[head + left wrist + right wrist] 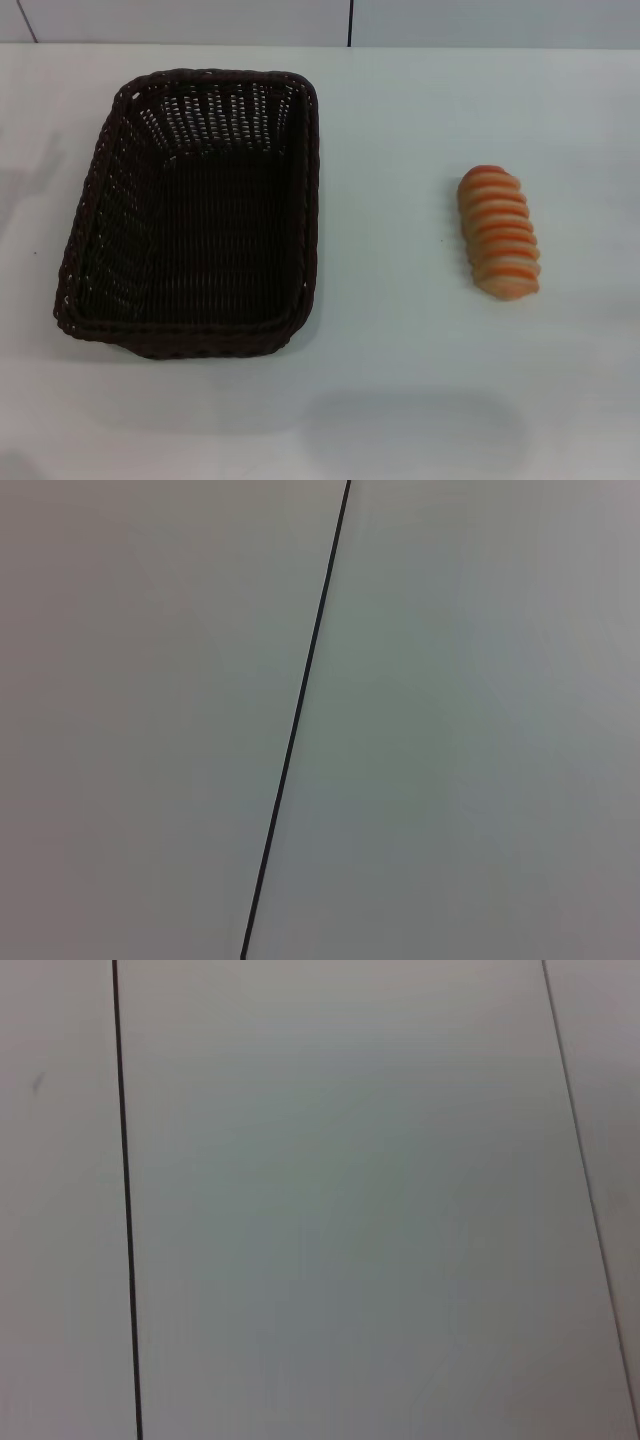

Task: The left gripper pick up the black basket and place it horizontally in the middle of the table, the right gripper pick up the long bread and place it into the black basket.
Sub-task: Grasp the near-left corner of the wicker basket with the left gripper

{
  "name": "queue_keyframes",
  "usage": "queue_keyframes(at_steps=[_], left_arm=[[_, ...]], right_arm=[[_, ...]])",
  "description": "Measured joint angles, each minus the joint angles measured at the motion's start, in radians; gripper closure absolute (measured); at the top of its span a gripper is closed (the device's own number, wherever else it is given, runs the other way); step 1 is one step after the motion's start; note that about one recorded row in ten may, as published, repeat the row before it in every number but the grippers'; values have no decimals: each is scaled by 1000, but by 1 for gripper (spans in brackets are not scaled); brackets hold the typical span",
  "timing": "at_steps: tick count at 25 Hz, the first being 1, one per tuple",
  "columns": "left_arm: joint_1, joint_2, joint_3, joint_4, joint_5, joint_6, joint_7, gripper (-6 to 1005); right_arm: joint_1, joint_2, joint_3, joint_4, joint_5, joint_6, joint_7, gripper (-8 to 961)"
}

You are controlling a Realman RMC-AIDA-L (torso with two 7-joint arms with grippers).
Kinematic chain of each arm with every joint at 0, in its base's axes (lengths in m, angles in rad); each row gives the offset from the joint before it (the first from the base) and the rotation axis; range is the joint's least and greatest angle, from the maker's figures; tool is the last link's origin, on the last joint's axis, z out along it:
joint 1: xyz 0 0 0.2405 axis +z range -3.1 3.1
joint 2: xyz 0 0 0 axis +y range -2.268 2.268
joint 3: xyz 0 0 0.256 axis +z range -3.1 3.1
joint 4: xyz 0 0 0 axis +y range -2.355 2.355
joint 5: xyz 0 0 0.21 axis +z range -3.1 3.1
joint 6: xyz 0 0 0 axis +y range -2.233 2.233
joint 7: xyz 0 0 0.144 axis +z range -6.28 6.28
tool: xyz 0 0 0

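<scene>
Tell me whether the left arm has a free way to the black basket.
Probably yes: the black basket sits empty on the robot's left side of the table, nothing around its rim, the long bread well apart. Neither arm shows in view.

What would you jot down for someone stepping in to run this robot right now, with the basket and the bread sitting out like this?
Grippers: neither the left nor the right one shows in any view; both wrist cameras see only pale panels with dark seams.
Things: the black basket sits empty on the robot's left part of the table, its long side running away from the robot. The long bread lies apart from it on the right, on bare tabletop.
Done: nothing yet, by the look of it.
Left: left gripper turns the basket crosswise at mid-table; right gripper then puts the bread inside.
</scene>
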Motion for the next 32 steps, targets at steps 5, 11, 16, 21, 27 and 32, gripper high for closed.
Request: queue_keyframes(at_steps=[5,11,16,21,27,32], left_arm=[[0,-1,1,-27,0,1,-47,156],[2,0,80,-212,10,108,-354,156],[26,1,198,-390,35,240,-554,156],[93,3,382,-772,217,491,-919,156],[115,5,398,-1039,527,522,-1309,155],[117,5,401,-1156,695,493,-1483,155]], right_arm=[[0,1,0,0,0,0,0,309],[-9,3,-3,21,0,0,0,309],[-12,3,-5,26,0,0,1,309],[-15,2,-5,28,0,0,1,309],[-21,3,-2,31,0,0,8,309],[-22,4,-1,35,0,0,12,309]])
